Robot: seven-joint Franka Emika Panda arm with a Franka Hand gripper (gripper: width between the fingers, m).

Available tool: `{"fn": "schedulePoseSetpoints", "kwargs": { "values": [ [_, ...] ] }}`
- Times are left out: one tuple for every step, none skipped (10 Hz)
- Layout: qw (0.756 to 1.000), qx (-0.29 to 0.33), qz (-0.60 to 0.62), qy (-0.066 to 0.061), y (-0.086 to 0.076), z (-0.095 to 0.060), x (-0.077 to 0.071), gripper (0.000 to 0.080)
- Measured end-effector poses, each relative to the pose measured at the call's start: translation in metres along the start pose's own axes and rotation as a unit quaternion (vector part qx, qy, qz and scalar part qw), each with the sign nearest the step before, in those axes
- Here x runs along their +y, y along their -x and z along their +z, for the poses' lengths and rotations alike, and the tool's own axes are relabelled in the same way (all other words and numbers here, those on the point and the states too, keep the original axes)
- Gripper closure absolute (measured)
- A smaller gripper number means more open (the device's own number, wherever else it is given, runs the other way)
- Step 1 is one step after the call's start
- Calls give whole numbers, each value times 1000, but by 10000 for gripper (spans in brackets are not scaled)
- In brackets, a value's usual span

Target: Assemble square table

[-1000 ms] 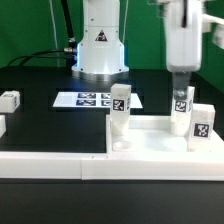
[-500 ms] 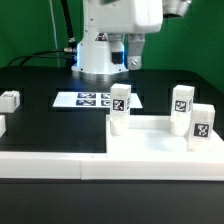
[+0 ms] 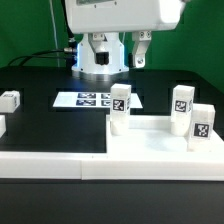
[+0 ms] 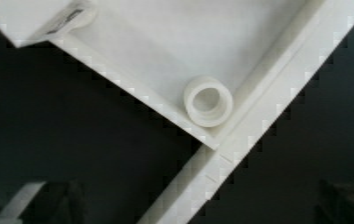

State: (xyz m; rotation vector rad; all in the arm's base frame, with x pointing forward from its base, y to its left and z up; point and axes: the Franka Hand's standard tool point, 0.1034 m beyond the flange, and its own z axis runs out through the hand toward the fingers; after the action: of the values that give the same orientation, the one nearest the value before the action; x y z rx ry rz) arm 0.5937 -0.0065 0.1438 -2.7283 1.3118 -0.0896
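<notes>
The gripper [image 3: 118,52] hangs high above the table with its jaws spread wide and nothing between them. It sits over the near side of the black work surface [image 3: 40,85], well clear of every part. In the wrist view the two fingertips [image 4: 23,198] show dark at the frame's edge, and between them lie a low white wall and the black work surface, with the tabletop [image 4: 165,65] ahead, a flat white slab with one round corner socket [image 4: 208,99] still unfilled. That empty socket, centred under the camera, suggests the arm is held up here to look down and line up on the next step.

In the exterior view the tabletop [image 3: 160,145] rests flat at the near side, pushed into the corner of the low white wall [image 3: 50,165], which probably keeps it from sliding while legs are screwed in.

Three legs stand upright on or at the slab: one at its corner nearer the exterior view's left [image 3: 120,108], and two close together on the exterior view's right [image 3: 181,107] [image 3: 200,126]. Whether they are fully seated cannot be told. A fourth leg [image 3: 9,100] lies loose near the exterior view's left edge, well apart from the slab, likely the one still to be fetched. Another white piece is cut off at that edge and cannot be identified.

One marker board [image 3: 90,99] lies flat beyond the slab, before the robot's base [image 3: 98,55].
</notes>
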Motion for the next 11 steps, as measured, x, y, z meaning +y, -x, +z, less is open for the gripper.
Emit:
{"fn": "schedulePoseSetpoints", "kwargs": {
  "values": [
    [1000,0,-25,0,0,0,1,151],
    [994,1,-114,4,0,4,21,151],
    [979,-10,-201,14,-5,8,66,151],
    [973,-16,-228,18,-15,7,98,151],
    [956,-22,-291,20,-24,7,123,151],
    [935,-37,-352,24,-39,8,157,151],
    [928,-36,-371,26,-54,6,180,151],
    [909,-35,-414,27,-63,7,192,151],
    [899,-36,-436,28,-63,7,193,151],
    [891,-37,-452,28,-63,7,192,151],
    [894,-43,-446,29,-62,8,192,151]
  ]
}}
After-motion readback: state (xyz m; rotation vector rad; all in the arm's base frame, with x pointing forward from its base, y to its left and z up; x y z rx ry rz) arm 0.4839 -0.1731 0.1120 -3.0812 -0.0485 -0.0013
